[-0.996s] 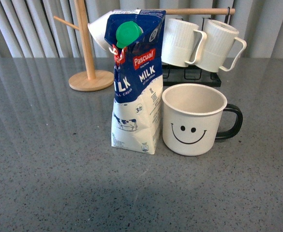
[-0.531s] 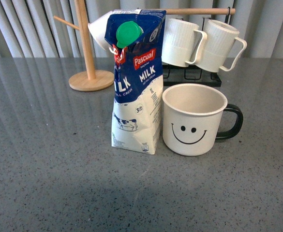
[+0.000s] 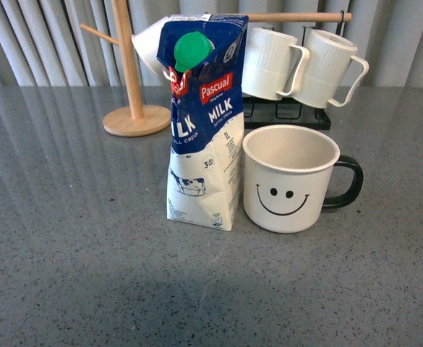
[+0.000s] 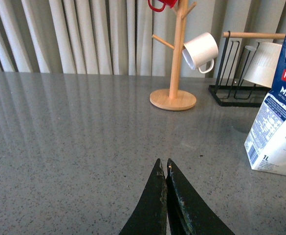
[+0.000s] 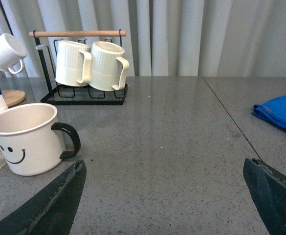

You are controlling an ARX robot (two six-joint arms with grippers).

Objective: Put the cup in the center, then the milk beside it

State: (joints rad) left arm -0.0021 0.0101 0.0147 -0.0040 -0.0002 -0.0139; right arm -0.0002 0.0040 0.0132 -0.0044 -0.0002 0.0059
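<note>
Evidently done: milk (image 3: 204, 123) stands just beside cup (image 3: 291, 178) mid-worktop (image 3: 66, 275), left end effector (image 4: 163, 167) pressed together, right end effector (image 5: 165, 169) spread, both clear.

A glossy printed paper carton (image 3: 202, 123) with a green plastic cap (image 3: 192, 50) is standing on a polished, speckled grey stone-look tabletop (image 3: 74, 238) that is reflecting the curtains. The smooth, matt off-white cup (image 3: 291, 178) is showing a shiny black handle, a pale wooden mug tree (image 3: 129, 79) is rising behind, and a blue cloth (image 5: 279, 113) is lying in soft folds.
</note>
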